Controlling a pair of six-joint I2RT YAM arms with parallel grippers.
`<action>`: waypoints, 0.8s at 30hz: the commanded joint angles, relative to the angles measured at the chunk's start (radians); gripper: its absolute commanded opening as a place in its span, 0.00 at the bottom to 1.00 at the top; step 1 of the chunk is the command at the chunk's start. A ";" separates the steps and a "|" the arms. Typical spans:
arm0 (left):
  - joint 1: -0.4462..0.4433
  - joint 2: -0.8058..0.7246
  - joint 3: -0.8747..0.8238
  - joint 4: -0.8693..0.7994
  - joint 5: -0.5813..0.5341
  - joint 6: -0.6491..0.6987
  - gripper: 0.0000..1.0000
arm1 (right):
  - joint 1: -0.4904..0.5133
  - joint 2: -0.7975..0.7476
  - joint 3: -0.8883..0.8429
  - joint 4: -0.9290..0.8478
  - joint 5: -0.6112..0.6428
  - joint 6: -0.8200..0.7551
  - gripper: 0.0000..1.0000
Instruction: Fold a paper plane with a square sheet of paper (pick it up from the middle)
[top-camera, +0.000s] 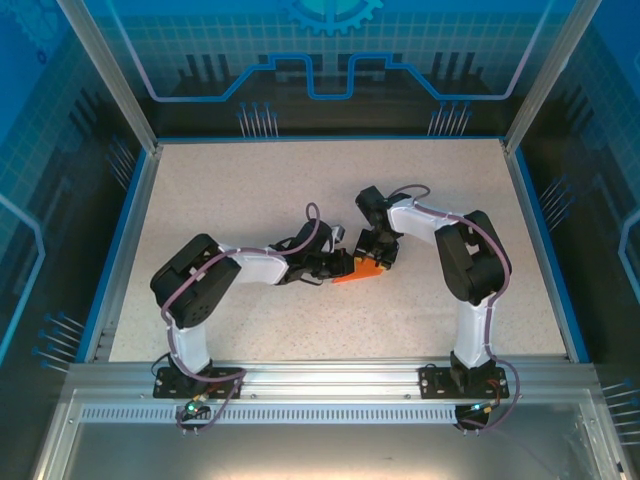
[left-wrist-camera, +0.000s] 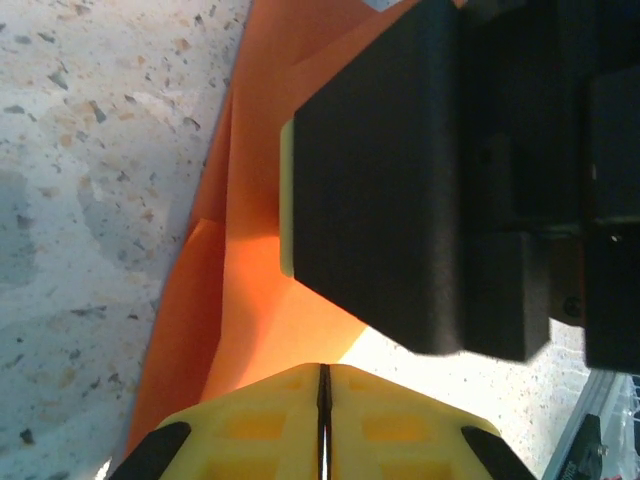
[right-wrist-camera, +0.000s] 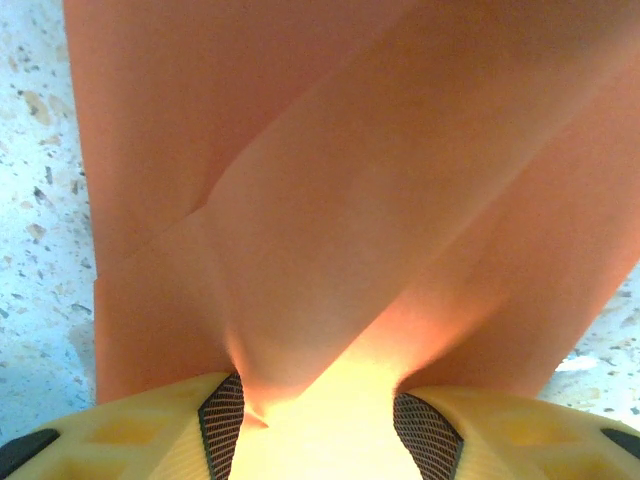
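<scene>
The orange sheet of paper (top-camera: 360, 274) lies partly folded on the speckled table, between the two grippers at the centre. My left gripper (top-camera: 343, 266) reaches it from the left. In the left wrist view its yellow fingers (left-wrist-camera: 323, 370) are pressed together at the paper's (left-wrist-camera: 245, 300) near edge, and I cannot tell whether paper is caught in the slit. My right gripper (top-camera: 379, 258) comes down from the right, and its black body (left-wrist-camera: 400, 180) hangs over the paper. Its jaws (right-wrist-camera: 318, 425) stand apart, with creased layers of paper (right-wrist-camera: 330, 200) bulging into the gap and touching the left pad (right-wrist-camera: 222, 420).
The speckled table (top-camera: 300, 180) has a blue rim (top-camera: 118, 250) and metal posts (top-camera: 110, 75) at its corners. Both arms' elbows (top-camera: 190, 285) (top-camera: 470, 260) rise on either side of the centre. An aluminium rail (top-camera: 330, 375) carries the bases at the near edge.
</scene>
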 joint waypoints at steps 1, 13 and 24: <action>-0.004 0.030 0.034 -0.028 -0.033 0.007 0.11 | 0.008 0.180 -0.091 0.030 0.042 0.008 0.54; -0.004 0.053 0.028 -0.092 -0.083 0.020 0.07 | 0.008 0.166 -0.093 0.029 0.041 0.007 0.55; -0.009 0.083 0.025 -0.159 -0.082 0.033 0.03 | 0.004 0.012 -0.074 0.103 -0.047 -0.062 0.56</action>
